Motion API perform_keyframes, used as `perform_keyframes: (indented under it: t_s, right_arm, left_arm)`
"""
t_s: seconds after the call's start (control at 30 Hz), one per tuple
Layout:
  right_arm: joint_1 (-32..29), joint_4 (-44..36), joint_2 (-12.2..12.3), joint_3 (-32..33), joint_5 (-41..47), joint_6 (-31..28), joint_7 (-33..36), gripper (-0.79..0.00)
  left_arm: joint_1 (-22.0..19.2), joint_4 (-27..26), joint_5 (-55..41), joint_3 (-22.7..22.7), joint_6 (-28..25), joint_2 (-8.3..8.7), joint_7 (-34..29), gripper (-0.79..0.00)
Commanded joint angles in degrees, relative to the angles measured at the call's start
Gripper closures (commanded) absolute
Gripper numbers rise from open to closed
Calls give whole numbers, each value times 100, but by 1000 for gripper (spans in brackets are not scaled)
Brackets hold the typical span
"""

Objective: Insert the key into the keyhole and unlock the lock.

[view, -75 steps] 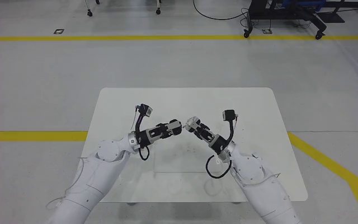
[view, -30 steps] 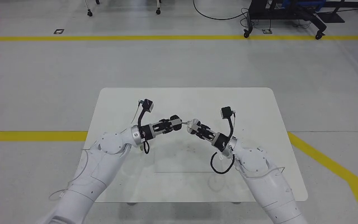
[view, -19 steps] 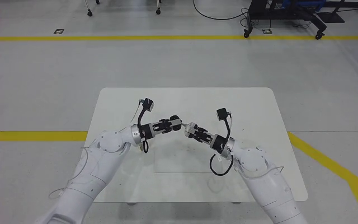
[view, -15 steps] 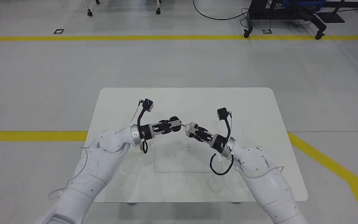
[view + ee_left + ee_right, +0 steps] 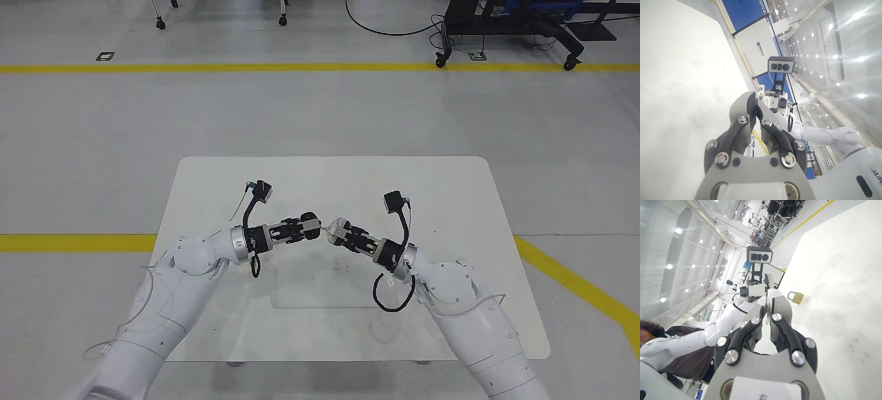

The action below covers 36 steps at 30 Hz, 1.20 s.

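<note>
Left gripper [image 5: 312,228] pads pressed together, nothing seen between them. Right gripper [image 5: 338,231] pinched on thin silver key [image 5: 767,313]. Both tips near each other over white table [image 5: 450,200]. Brass padlock with silver shackle [image 5: 798,297] sits on table beneath them, ungripped.

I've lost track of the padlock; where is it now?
In the right wrist view, the padlock lies on the white table, just beyond the right end effector.

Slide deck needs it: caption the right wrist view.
Right tool shut over the white table, a brass padlock resting just beyond.
</note>
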Motion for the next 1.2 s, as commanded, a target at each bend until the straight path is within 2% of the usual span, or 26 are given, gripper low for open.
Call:
perform_keyframes:
  t_s: [0.0, 0.03, 0.07, 0.1, 0.13, 0.3, 0.37, 0.43, 0.53, 0.67, 0.77, 0.87, 0.9, 1.0, 1.07, 1.17]
  right_arm:
    - [-5, 12, 1, 3, 5, -20, 17, 0]
    - [-9, 17, 3, 11, -1, -28, 24, 0]
    - [-13, 18, 6, 22, -8, -37, 24, 0]
    - [-23, 15, 8, 40, -10, -56, 3, 0]
    - [-38, 9, 10, 63, 3, -81, -36, 0]
    - [-135, -48, 28, 250, -108, -308, -436, 0]
    - [-194, -80, 40, 344, -339, -425, -735, 0]
    - [-252, -126, 51, 446, -576, -522, -1038, 0]
    - [-347, -227, 65, 626, -963, -649, -1621, 0]
    - [-456, -345, 57, 777, -1277, -859, -2314, 0]
    - [-472, -363, 54, 787, -1385, -875, -2413, 0]
    - [-472, -363, 54, 787, -1385, -875, -2413, 0]
    - [-472, -363, 54, 787, -1385, -875, -2413, 0]
    - [-472, -363, 54, 787, -1385, -875, -2413, 0]
    - [-472, -363, 54, 787, -1385, -875, -2413, 0]
    - [-472, -363, 54, 787, -1385, -875, -2413, 0]
  left_arm:
    - [17, -13, -2, -4, 15, 0, 10, 0]
    - [23, -18, -6, -10, 19, 0, 28, 0]
    - [32, -27, -4, -13, 20, 0, 47, -123]
    - [40, -30, 2, -18, 32, 0, 73, -646]
    - [38, -41, 19, -33, 34, 3, 104, -785]
    - [61, -38, 134, -393, -15, 115, 201, -785]
    - [82, -81, 307, -668, 65, 231, -6, -785]
    - [144, -227, 908, -1049, 223, 404, -68, -785]
    - [523, -869, 1928, -1620, 675, 655, 18, -785]
    - [1366, -2129, 3185, -2103, 1509, 872, 195, -785]
    - [1895, -2833, 3820, -2071, 2068, 930, 124, -785]
    - [2165, -3159, 4653, -1871, 2629, 955, 130, -785]
    - [2210, -3228, 4846, -1818, 2810, 956, 177, -723]
    - [2313, -3321, 5173, -1699, 3173, 946, 404, -625]
    - [2318, -3314, 5379, -1638, 3358, 942, 493, -533]
    - [2260, -3318, 5460, -1538, 3514, 923, 549, -459]
